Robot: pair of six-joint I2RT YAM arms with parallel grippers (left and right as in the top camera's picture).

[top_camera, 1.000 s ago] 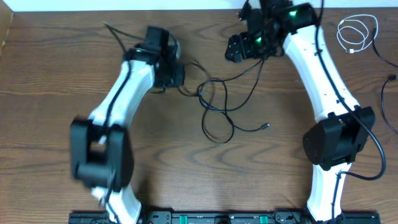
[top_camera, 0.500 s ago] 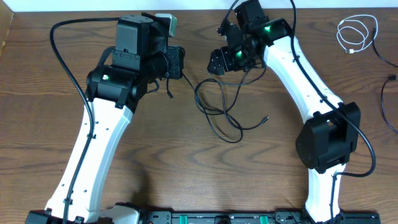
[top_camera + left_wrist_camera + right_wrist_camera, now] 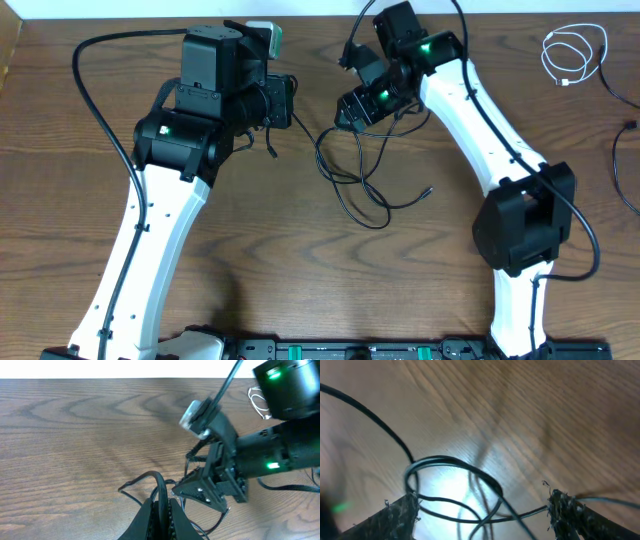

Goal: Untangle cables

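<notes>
The black cable [image 3: 352, 182] lies in loose loops on the wooden table between my two grippers, its plug end [image 3: 428, 190] pointing right. My left gripper [image 3: 291, 108] is shut on a strand of the black cable [image 3: 137, 479], seen in the left wrist view [image 3: 162, 506]. My right gripper [image 3: 346, 112] is open and held low over the loops. In the right wrist view, cable strands [image 3: 450, 461] cross between its spread fingers [image 3: 482, 510]. The white cable [image 3: 572, 52] lies coiled at the far right back, apart from the black one.
Another thin black wire [image 3: 618, 160] runs along the right table edge. The table's back edge meets a white wall [image 3: 320, 8]. The arm bases stand on a black rail [image 3: 330, 350] at the front edge. The right gripper's body [image 3: 215, 490] hangs close in front of my left fingers.
The left arm has risen, with its gripper now at the cable's left end. The right gripper has moved left and down over the loops, which have bunched slightly.
</notes>
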